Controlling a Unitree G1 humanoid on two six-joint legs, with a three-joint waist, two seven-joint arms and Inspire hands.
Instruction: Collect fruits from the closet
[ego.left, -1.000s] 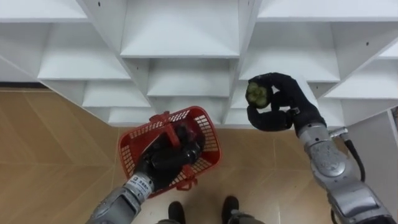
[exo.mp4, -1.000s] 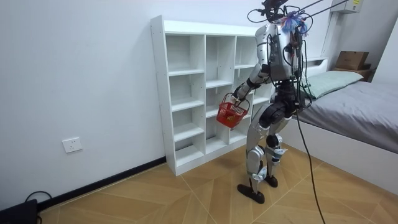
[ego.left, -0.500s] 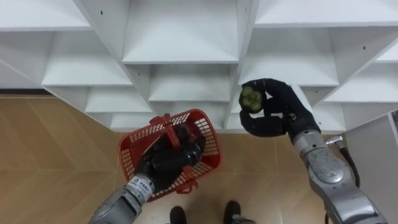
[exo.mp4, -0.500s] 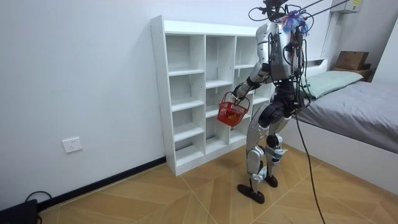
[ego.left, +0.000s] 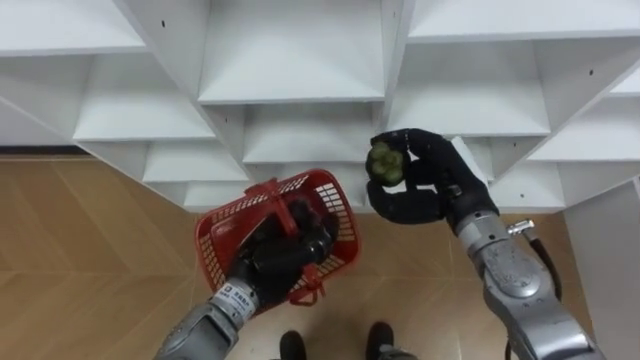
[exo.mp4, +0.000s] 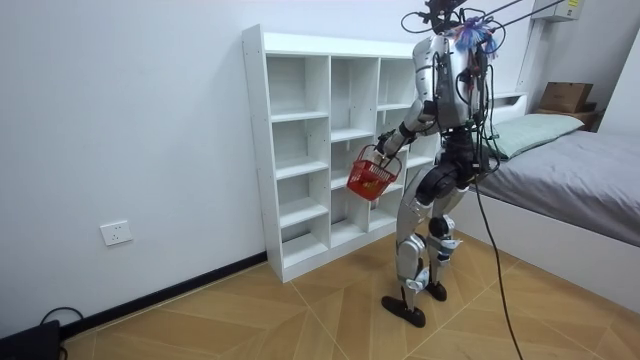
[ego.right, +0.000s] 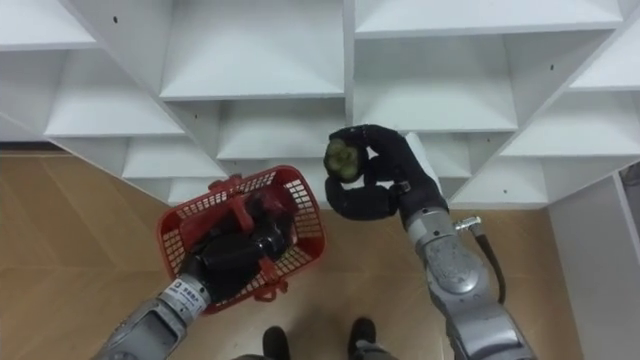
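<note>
Black and curled, the right hand (ego.left: 421, 190) clamps a green fruit (ego.left: 384, 163) between thumb and fingers, palm turned toward the robot's left. Over the last second it has carried the fruit steadily leftward, away from the right-hand column of the closet (ego.left: 290, 60) and across the upright that divides it from the middle column. The fruit now hangs in the air in front of the lower shelf edges, clear of every shelf, just beside the basket's far right corner but not yet over the opening.

Next outward is the red basket (ego.left: 337, 205), which has stayed almost where it was; in the room view it also sits at about the same height against the closet as it did. The left hand (ego.left: 283, 254) is closed round the handle (ego.left: 282, 212) that spans the rim, and hides much of the basket's inside, so whether other fruit lies in there cannot be told.

Judged from this, the pick from the shelf is done and the transfer is nearly closed. What is left is a short leftward carry until the fruit is inside the right rim, then a release. The handle and the left hand sit mid-basket, so the free space along the right wall looks the safer place to drop. Let go early, the fruit would fall past the rim to the wooden floor (ego.left: 90, 250).
</note>
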